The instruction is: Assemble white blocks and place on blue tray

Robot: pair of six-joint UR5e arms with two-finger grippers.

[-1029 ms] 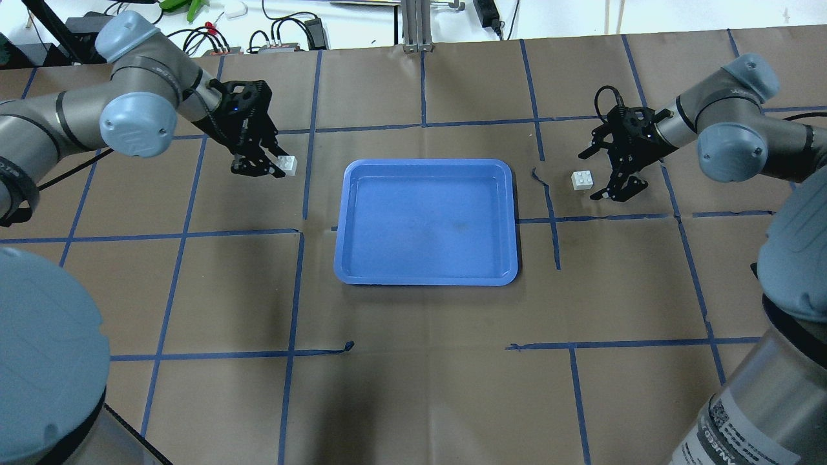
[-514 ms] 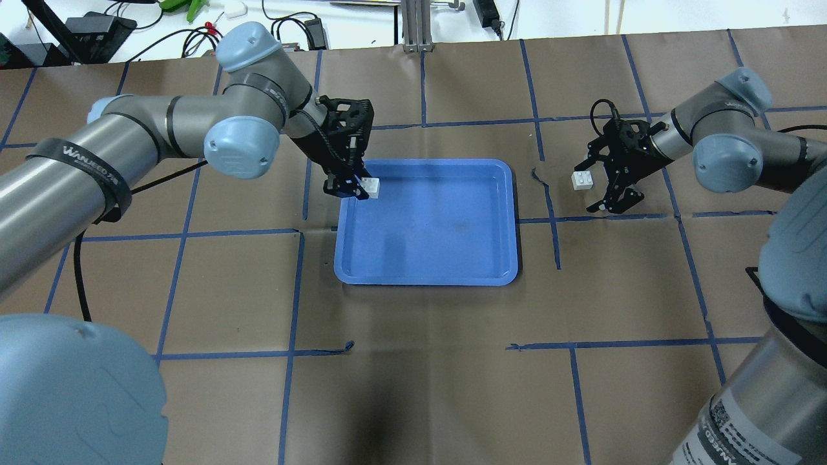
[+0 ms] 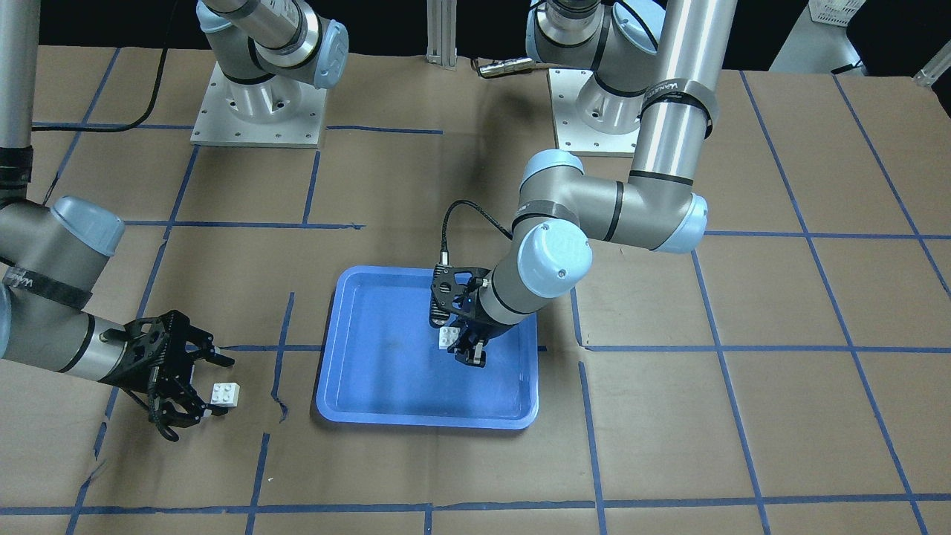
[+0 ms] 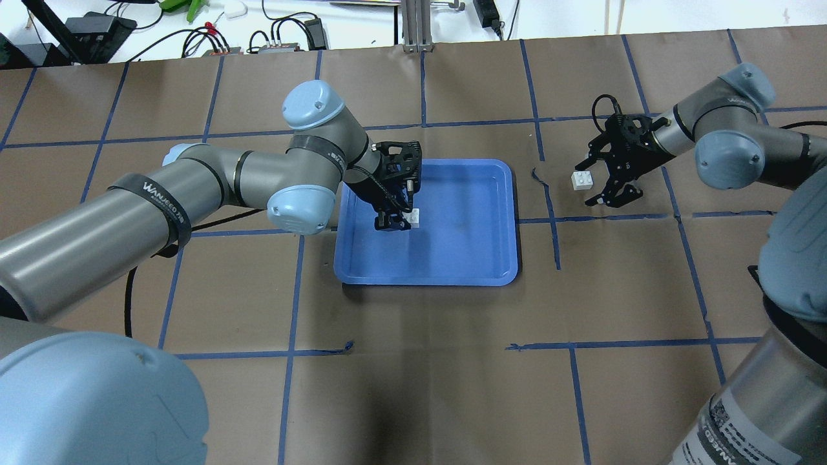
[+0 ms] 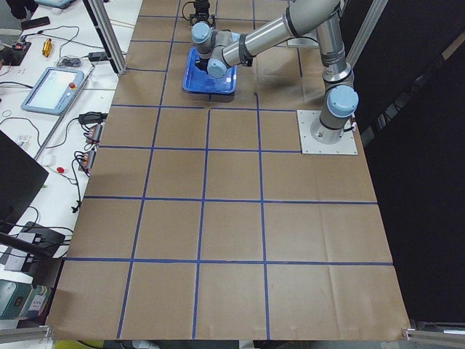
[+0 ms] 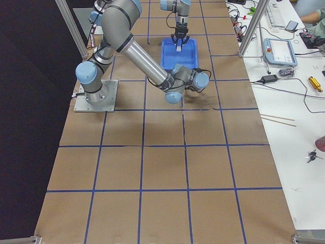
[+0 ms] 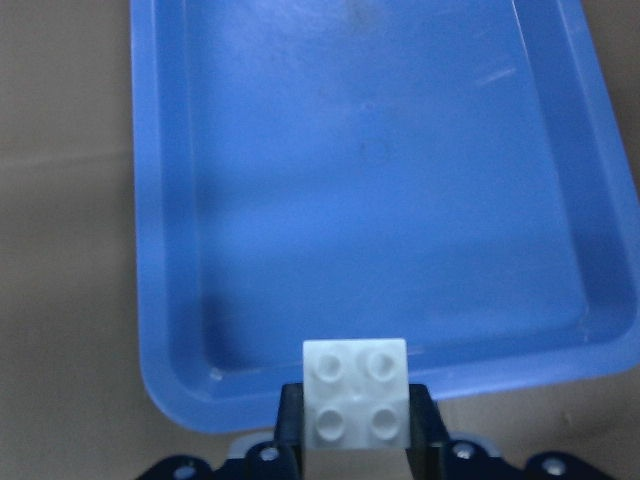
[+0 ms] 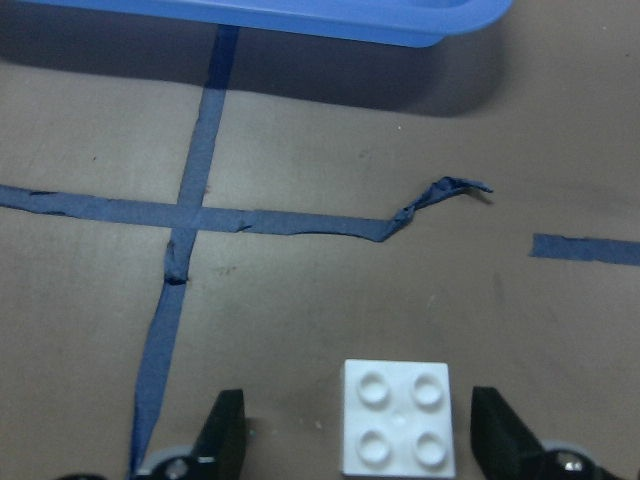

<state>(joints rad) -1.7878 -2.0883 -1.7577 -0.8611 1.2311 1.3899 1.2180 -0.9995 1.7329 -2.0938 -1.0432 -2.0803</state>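
My left gripper (image 4: 395,221) is shut on a white block (image 4: 413,217) and holds it low over the left-middle of the blue tray (image 4: 426,279). The left wrist view shows the block (image 7: 357,407), studs up, clamped between the fingers over the tray's rim (image 7: 150,250). The front view shows the same block (image 3: 447,336) and gripper (image 3: 464,348). My right gripper (image 4: 589,181) is open, its fingers on either side of the second white block (image 4: 582,180), which lies on the paper right of the tray. The right wrist view shows that block (image 8: 398,417) between the fingers (image 8: 225,440), apart from them.
Brown paper with blue tape lines covers the table. A loose curl of tape (image 4: 536,174) lies between the tray and the right block. Cables and boxes (image 4: 194,32) sit beyond the table's far edge. The tray bottom (image 3: 386,349) holds nothing but the held block's shadow.
My left arm has carried its white block from left of the tray, over the far-left corner, to above the tray's left-middle. My right gripper has stayed open around its block.
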